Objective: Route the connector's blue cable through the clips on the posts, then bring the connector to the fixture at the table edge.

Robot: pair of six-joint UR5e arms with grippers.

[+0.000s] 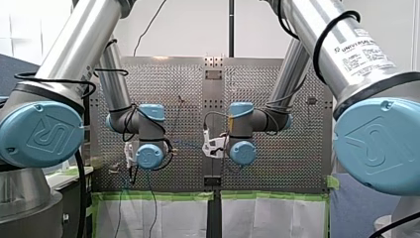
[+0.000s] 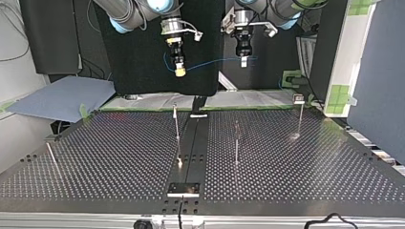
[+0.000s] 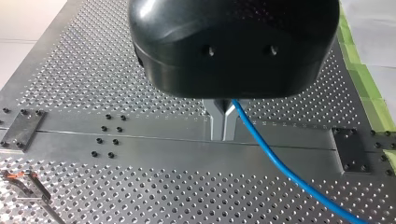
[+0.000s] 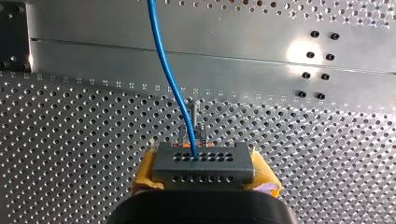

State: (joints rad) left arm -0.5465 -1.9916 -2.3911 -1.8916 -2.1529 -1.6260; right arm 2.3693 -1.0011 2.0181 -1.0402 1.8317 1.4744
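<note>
Hanging high at the top view's left, my right pincer [image 2: 179, 70] gripped the connector [image 4: 204, 163]; the blue cable [image 2: 215, 62] ran sideways, roughly level, to my left pincer [image 2: 243, 61], pinched shut on it. One post [image 4: 192, 109] stood well below, almost straight under the connector.

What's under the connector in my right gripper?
A post with a clip stands on the table under the connector, the cable passing in front of it. The connector covers part of the clip and the table directly beneath.
</note>
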